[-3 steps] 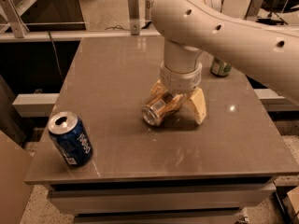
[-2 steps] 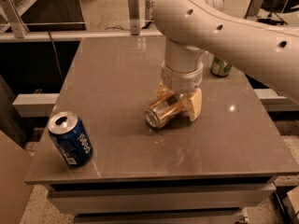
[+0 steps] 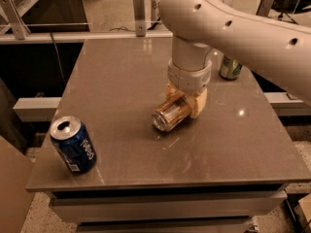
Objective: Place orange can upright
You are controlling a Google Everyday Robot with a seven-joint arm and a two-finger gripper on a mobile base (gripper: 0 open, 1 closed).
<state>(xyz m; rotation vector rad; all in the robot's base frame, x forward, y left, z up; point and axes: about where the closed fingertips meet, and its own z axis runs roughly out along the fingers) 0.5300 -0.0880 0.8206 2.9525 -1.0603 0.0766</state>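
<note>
The orange can lies on its side near the middle of the grey table, with its silver end facing front-left. My gripper comes down from above on the big white arm. Its tan fingers sit on both sides of the can's far half and close on it. The can is at or just above the table top; I cannot tell which.
A blue can stands upright at the table's front left corner. A green can stands at the back right, partly behind the arm. Metal rails run behind the table. The table's front edge is close below the blue can.
The gripper's fingers have drawn in from a wide spread until they sit against the orange can. The can has turned slightly. The blue can has not moved.
</note>
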